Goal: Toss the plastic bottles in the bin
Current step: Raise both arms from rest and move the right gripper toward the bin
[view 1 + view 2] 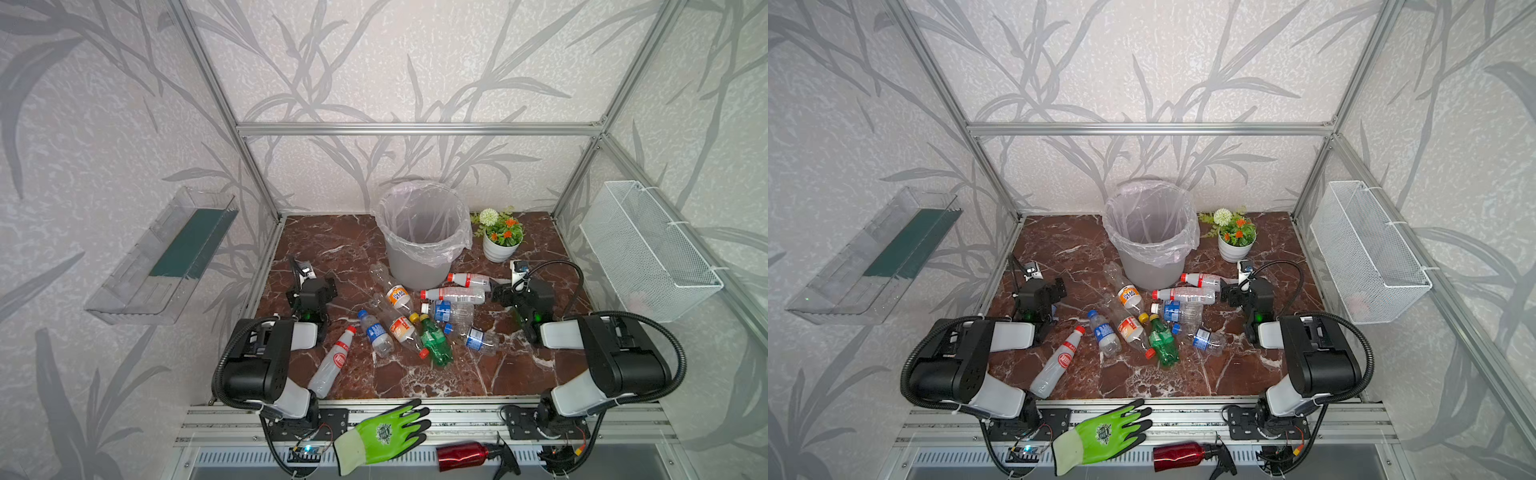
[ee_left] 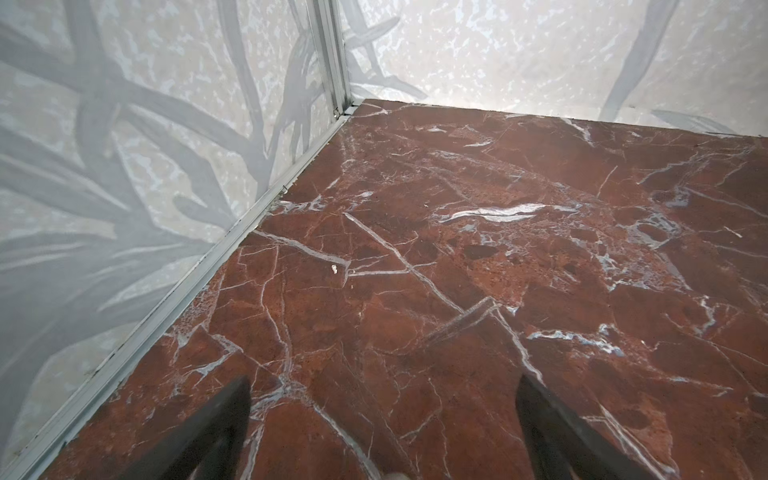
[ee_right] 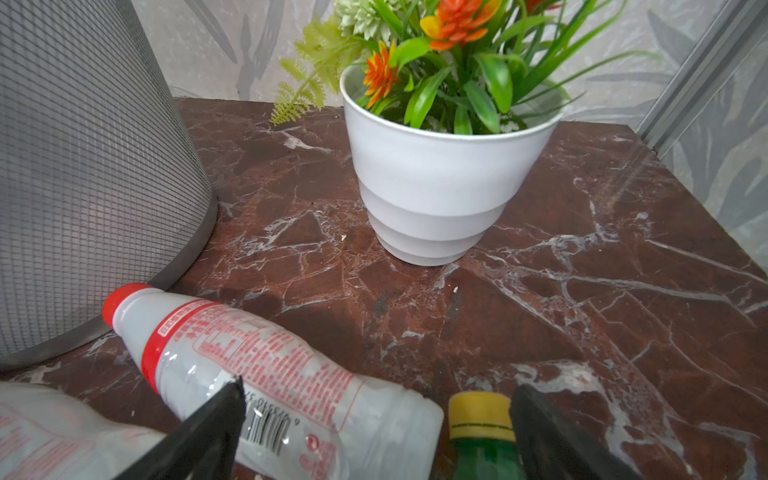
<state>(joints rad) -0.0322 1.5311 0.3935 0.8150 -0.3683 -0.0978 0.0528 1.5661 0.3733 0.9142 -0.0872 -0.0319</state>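
**A:** Where are the plastic bottles (image 1: 453, 295)?

**B:** On their sides on the red marble tabletop (image 1: 332, 245). Most are in a heap at the middle, just in front of the bin (image 1: 415, 270). One red-labelled bottle (image 1: 332, 361) lies apart, toward the front left.

**A:** And the bin itself?

**B:** It's upright at the back middle with a clear bag (image 1: 451, 253) folded over its rim. A white flower pot (image 1: 498, 249) stands beside it.

**A:** What about the left gripper (image 2: 382, 384)?

**B:** Its fingers are spread wide over bare marble near the table's left edge, grasping nothing.

**A:** And the right gripper (image 3: 379, 388)?

**B:** That one is released too, with the jaws wide, low at the right end of the heap. In the right wrist view a red-capped bottle (image 3: 270, 365) lies behind one fingertip, its cap close to the bin's base. A green bottle with a yellow cap (image 3: 480, 419) shows just inside the other finger. Neither bottle is clamped.
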